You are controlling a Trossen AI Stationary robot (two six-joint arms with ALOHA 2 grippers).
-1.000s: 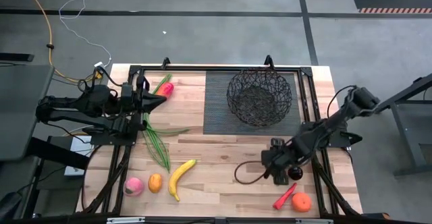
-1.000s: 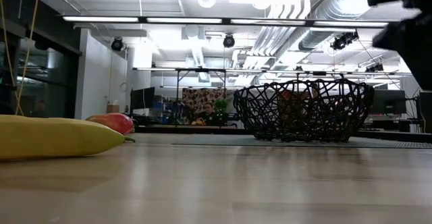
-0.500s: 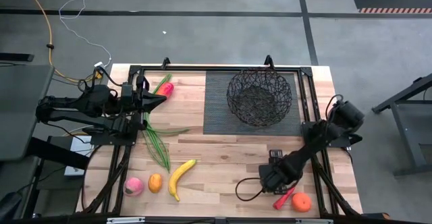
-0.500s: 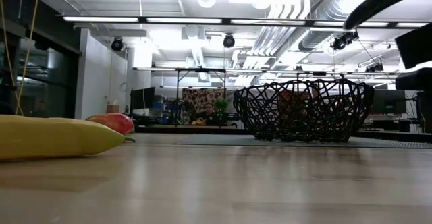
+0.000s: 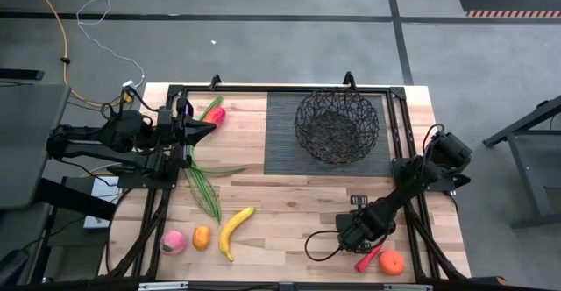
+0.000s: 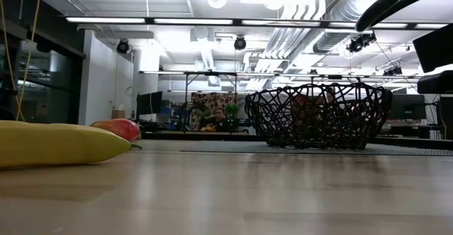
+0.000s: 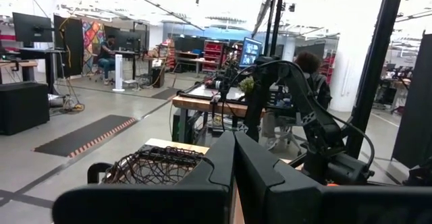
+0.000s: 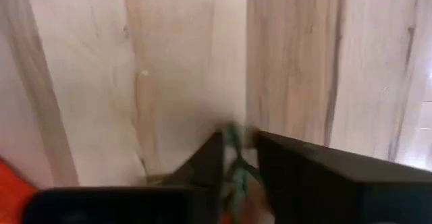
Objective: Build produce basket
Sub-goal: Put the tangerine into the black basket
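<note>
Evidently the right gripper [image 5: 360, 236] is down at the near table edge to collect a small item [image 5: 369, 255] — its fingers pinch a green stem in the wrist view — for the empty basket [image 5: 337, 126], while the left gripper [image 5: 203, 131] waits, pressed together, by the mango [image 5: 216, 114].

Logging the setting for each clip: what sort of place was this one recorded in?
Probably an open robotics lab or workshop: exposed ceiling ducts and strip lights overhead, monitors and workbenches across a concrete floor, a person seated at a desk beyond the wooden table.
</note>
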